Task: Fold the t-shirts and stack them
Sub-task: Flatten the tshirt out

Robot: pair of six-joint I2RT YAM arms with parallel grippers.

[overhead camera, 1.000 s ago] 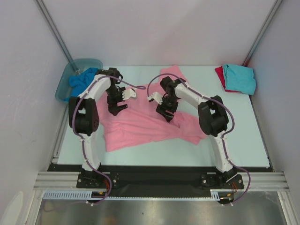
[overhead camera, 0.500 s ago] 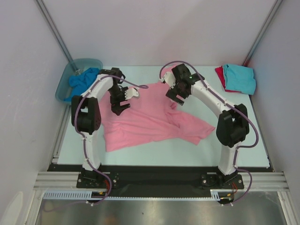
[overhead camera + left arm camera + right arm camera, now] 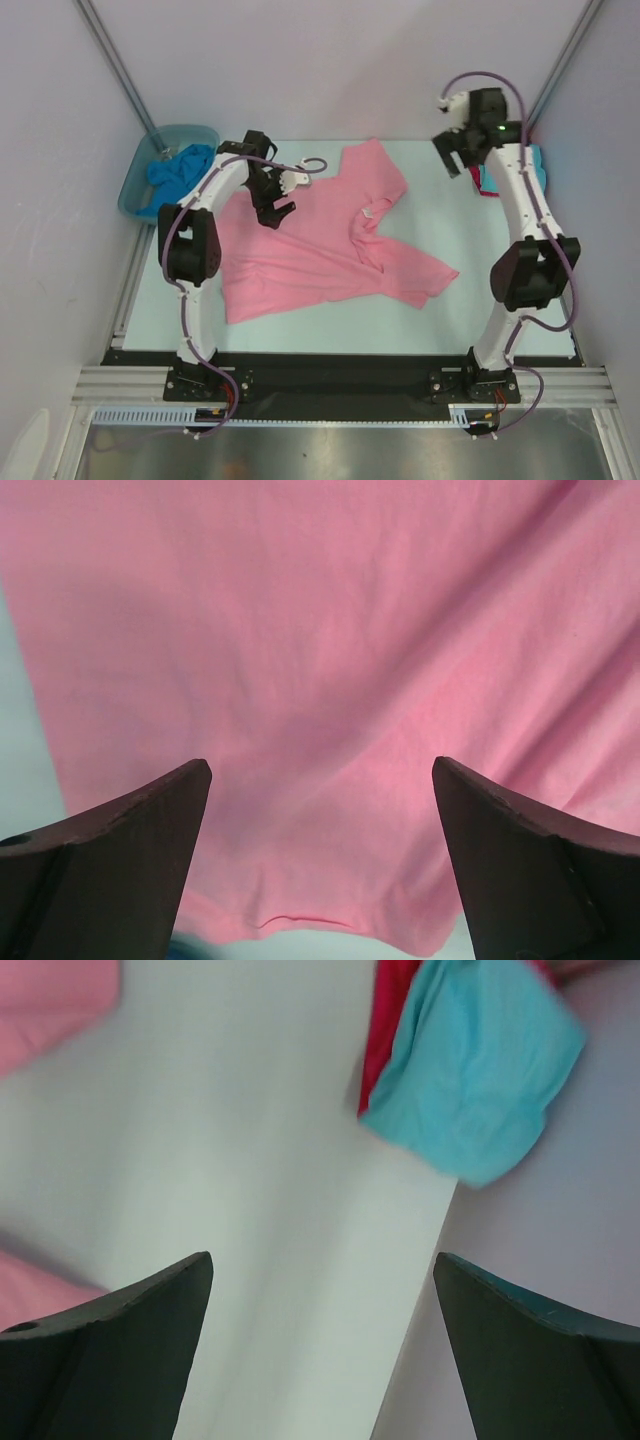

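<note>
A large light pink t-shirt (image 3: 320,245) lies spread and wrinkled across the table's middle. My left gripper (image 3: 280,196) hovers open over its back left part; in the left wrist view pink cloth (image 3: 320,630) fills the space beyond the empty open gripper (image 3: 320,810). My right gripper (image 3: 452,158) is raised at the back right, open and empty (image 3: 322,1300). Below it, a folded turquoise t-shirt (image 3: 480,1070) lies on a red one (image 3: 385,1010). The arm mostly hides both from the top camera. A brighter blue t-shirt (image 3: 180,168) sits in the tub.
The translucent grey-blue tub (image 3: 138,180) stands at the table's back left corner. Pale walls close in the table (image 3: 500,300) on three sides, with the right wall (image 3: 560,1260) next to the folded pile. Both arm bases stand at the near edge.
My right gripper opened, let go of the pink shirt and swung up to the back right corner. The shirt's upper part now lies unfolded toward the back. The left gripper shifted slightly backward.
</note>
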